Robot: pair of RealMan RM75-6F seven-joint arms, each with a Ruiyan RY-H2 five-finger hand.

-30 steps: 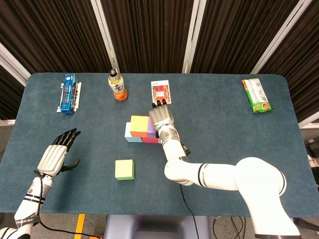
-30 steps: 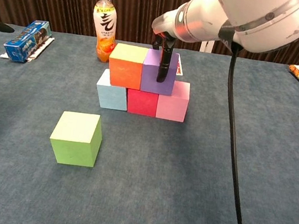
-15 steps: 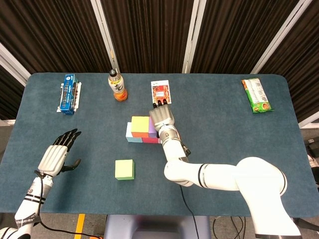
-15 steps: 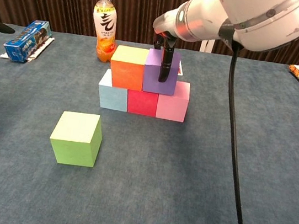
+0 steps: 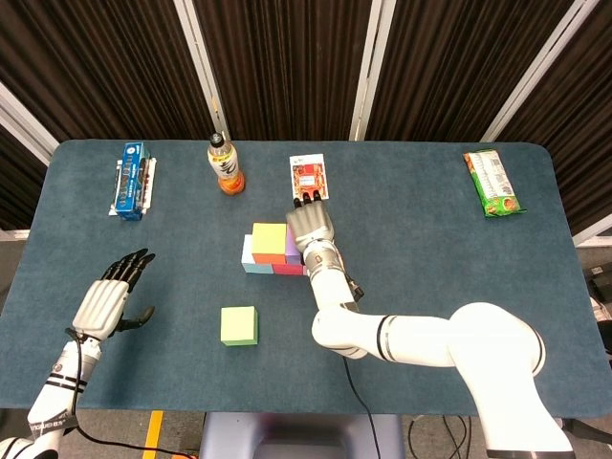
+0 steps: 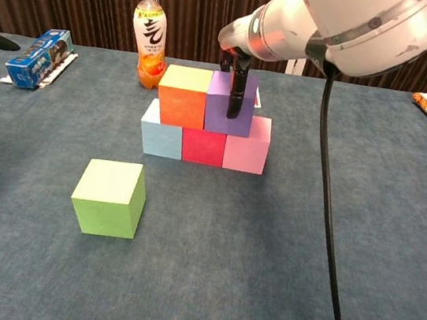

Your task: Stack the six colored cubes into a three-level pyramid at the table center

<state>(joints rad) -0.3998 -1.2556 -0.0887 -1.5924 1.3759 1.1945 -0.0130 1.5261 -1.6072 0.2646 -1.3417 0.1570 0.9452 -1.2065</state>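
Currently, five cubes stand at the table [image 5: 459,277] centre: a light blue cube [image 6: 161,135], a red cube [image 6: 203,145] and a pink cube [image 6: 247,150] side by side in the bottom row, with an orange cube [image 6: 181,101] and a purple cube [image 6: 221,107] touching on the second level. The green cube [image 6: 109,197] sits alone nearer the front, well apart from the stack.

The right hand [image 5: 309,228] is over the purple cube, a dark finger [image 6: 236,95] lying down its front face; whether the fingers clamp the cube cannot be told. The left hand [image 5: 110,296] hovers by the left edge, fingers apart, holding nothing.

Along the far edge lie a blue box [image 5: 131,180], an orange drink bottle [image 5: 225,164], a small red packet [image 5: 308,178] and a green snack bag [image 5: 493,183].

In the head view the right hand and forearm cover the pink cube and most of the purple one. In the chest view the left hand is cut off at the frame edge, and the purple cube hides most of the red packet.
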